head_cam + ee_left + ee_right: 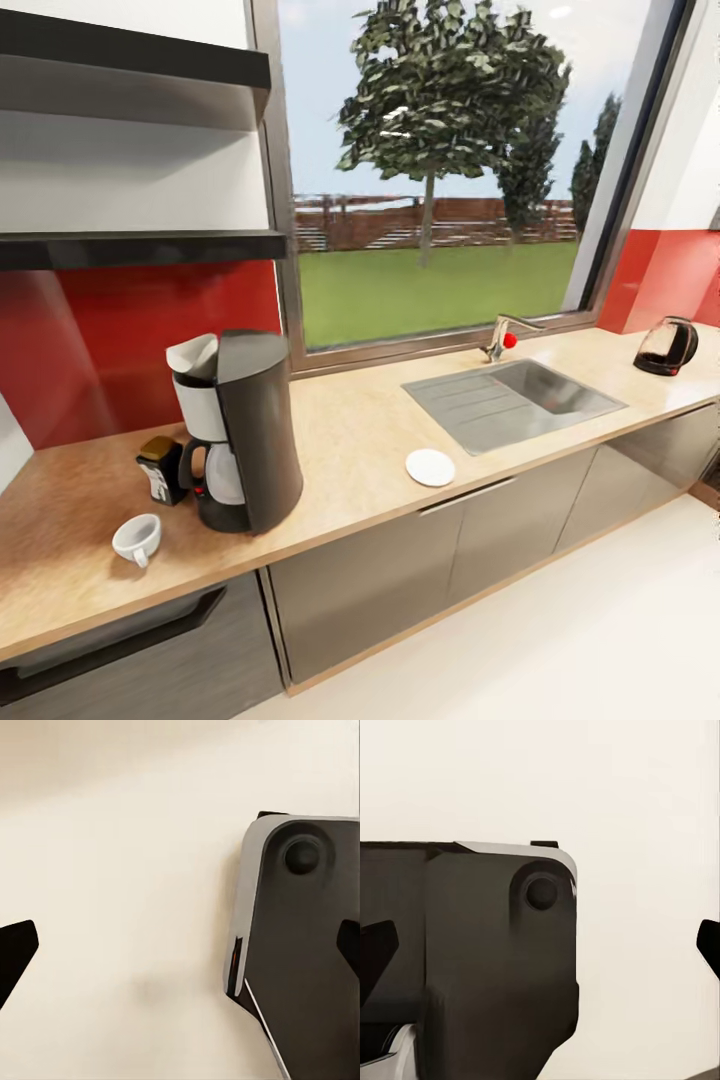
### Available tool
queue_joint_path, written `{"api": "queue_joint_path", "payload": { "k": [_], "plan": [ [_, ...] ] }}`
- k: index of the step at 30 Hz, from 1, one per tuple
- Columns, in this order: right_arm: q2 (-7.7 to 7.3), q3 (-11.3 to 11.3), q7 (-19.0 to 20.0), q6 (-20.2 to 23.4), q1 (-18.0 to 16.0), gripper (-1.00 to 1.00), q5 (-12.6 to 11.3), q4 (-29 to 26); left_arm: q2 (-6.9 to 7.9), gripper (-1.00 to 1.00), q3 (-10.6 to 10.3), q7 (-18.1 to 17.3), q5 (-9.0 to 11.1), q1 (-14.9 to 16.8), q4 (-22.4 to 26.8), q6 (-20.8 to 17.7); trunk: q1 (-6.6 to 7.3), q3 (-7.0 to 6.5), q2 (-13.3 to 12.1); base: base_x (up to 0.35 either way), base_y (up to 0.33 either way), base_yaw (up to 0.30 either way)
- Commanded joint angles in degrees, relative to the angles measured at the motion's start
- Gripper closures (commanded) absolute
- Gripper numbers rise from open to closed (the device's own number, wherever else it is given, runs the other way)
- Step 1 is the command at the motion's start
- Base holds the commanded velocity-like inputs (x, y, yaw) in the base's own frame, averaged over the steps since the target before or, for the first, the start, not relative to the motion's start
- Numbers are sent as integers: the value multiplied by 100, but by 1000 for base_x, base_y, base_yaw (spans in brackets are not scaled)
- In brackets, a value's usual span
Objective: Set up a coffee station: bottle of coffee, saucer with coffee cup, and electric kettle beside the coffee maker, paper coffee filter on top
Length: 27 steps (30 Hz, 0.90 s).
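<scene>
Saucer (pixel 430 467) sits near the countertop's (pixel 360 430) front edge; both hands (pixel 180 949) (pixel 540 949) released.

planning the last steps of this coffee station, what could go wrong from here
The coffee cup sits near the front edge of the kitchen countertop, so a clumsy grasp could knock it off.

The paper coffee filter rests loosely on the coffee maker; bumping the machine might dislodge it.

The electric kettle stands far beyond the sink, so carrying it over risks clipping the faucet.
</scene>
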State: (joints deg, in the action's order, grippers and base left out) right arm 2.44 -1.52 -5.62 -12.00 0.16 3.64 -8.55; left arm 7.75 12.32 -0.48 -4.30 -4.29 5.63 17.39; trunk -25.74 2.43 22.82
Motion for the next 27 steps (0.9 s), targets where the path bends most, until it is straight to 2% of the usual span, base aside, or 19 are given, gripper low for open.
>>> {"api": "queue_joint_path", "payload": {
  "k": [1, 13, 27],
  "plan": [
    [3, -17, -19, -4, 2, -100, 39, -7, -1, -100, 42, -4, -45, -2, 9, 11, -4, 9, 10, 91, -267, 0],
    [3, -18, -22, -4, 2, -100, 41, -6, -1, -100, 46, 12, -45, -2, 9, 11, -4, 9, 10, 91, -267, 37],
    [3, -16, -27, -4, 2, -100, 40, -6, -4, -100, 48, 13, -45, -2, 9, 11, -4, 9, 10, 91, -267, 245]
  ]
}}
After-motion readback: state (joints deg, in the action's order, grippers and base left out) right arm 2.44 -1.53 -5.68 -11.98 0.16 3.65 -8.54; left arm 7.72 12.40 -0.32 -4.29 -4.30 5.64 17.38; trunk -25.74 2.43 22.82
